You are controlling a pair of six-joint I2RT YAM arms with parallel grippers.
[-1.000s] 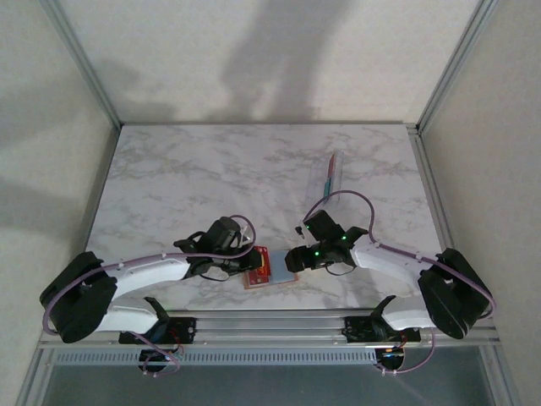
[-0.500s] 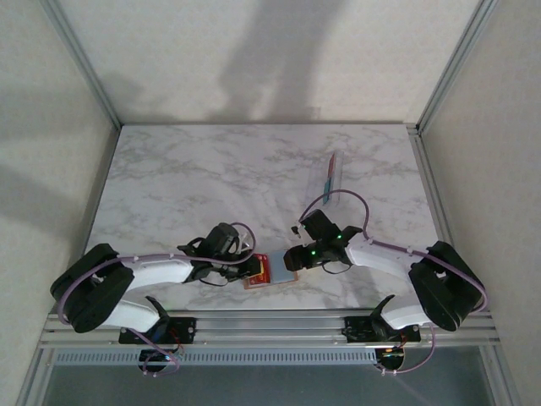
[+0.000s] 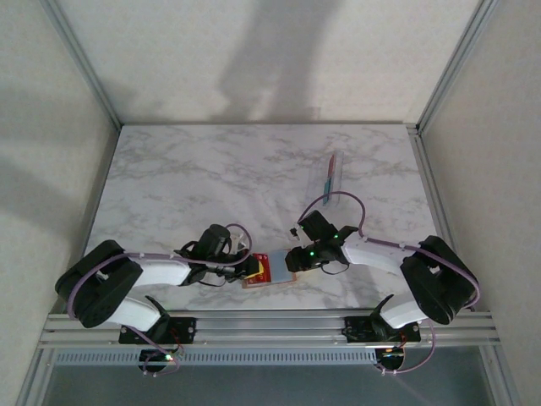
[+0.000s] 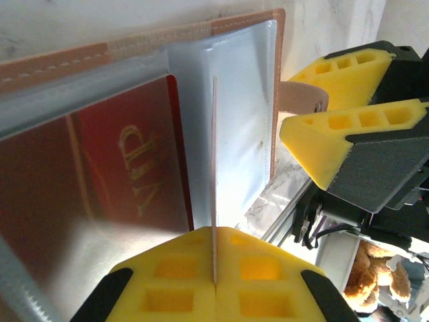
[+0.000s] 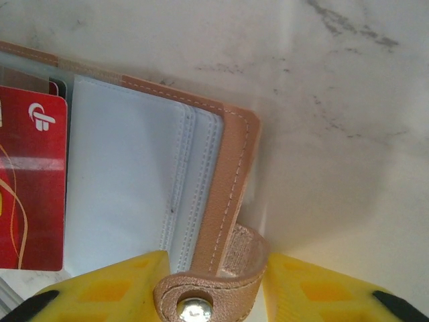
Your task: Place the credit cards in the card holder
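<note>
Card holder (image 5: 231, 188), stitched tan leather: left jaws pinch its thin leaf (image 4: 214, 154); right jaws flank the tab (image 5: 221, 282), grip unclear.

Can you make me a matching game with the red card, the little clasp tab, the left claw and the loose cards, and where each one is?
Things:
1 red card
2 clasp tab
3 left claw
4 loose cards

Places:
A far right of the table
B shut on a thin sheet
C between the fingers of the right claw
D under clear plastic in the card holder

Pairs: 1-D, 2-C, 3-B, 4-A.
</note>
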